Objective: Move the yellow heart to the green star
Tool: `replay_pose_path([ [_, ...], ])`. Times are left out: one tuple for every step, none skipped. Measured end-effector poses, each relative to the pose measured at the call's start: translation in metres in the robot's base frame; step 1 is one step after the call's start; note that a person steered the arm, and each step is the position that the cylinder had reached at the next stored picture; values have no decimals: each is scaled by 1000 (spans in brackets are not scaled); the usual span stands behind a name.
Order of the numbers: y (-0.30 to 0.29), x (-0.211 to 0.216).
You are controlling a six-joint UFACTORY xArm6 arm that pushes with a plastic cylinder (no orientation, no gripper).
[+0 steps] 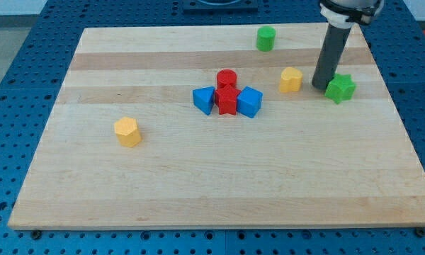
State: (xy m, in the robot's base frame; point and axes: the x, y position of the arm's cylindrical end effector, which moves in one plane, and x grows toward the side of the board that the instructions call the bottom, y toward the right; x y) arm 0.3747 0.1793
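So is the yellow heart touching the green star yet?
No. The yellow heart sits apart from the green star, with my tip down between them, beside the star.

Rod [331,57] cut off by the top edge at 12 o'clock, so upper arm not visible past the pale collar. My tip [319,86] sits just at 9 o'clock of the green star [340,88], touching or a hair apart, can't tell. Red cylinder [227,78] partly hidden at its 6 o'clock by the red block [227,101], whose shape is too small to call; it also overlaps a bit of the blue triangle [204,99] and blue cube [249,102]. Board [198,191] corners at 6 o'clock barely inside frame. Blue pegboard [28,57] cropped on all sides.
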Motion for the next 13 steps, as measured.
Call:
replay_pose_path([
  [1,7],
  [3,10],
  [3,-2],
  [3,-38],
  [-6,-59],
  [-37,-59],
  [-62,-59],
  [-75,-52],
  [-78,-30],
  [-77,-22],
  [-75,-15],
  [-68,-1],
  [-58,18],
])
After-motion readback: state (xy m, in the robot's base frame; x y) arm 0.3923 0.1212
